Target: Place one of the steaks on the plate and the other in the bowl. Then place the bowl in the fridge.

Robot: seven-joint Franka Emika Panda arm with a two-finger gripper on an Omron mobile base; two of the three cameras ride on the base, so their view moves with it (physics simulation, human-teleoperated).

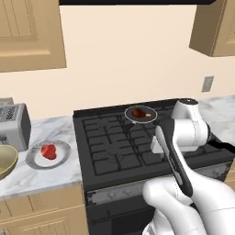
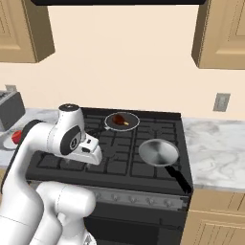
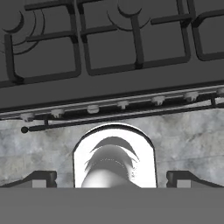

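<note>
The fingers (image 3: 112,177) are standing wide apart, gripping nothing. The dark drumstick (image 1: 139,113) is lying in the frying pan (image 1: 152,118) at twelve o'clock on the stove (image 1: 110,147); likely light, soft, slippery, best pinched across its middle.

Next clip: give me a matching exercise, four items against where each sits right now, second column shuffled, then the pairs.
Items:
1. red steak
2. brown drumstick
3. bowl
4. empty pan

Places:
A. in the pan at the stove's back
B. on the counter at the left edge, beside the plate
C. on the plate
D. front right of the stove

Pairs: 1-C, 2-A, 3-B, 4-D
</note>
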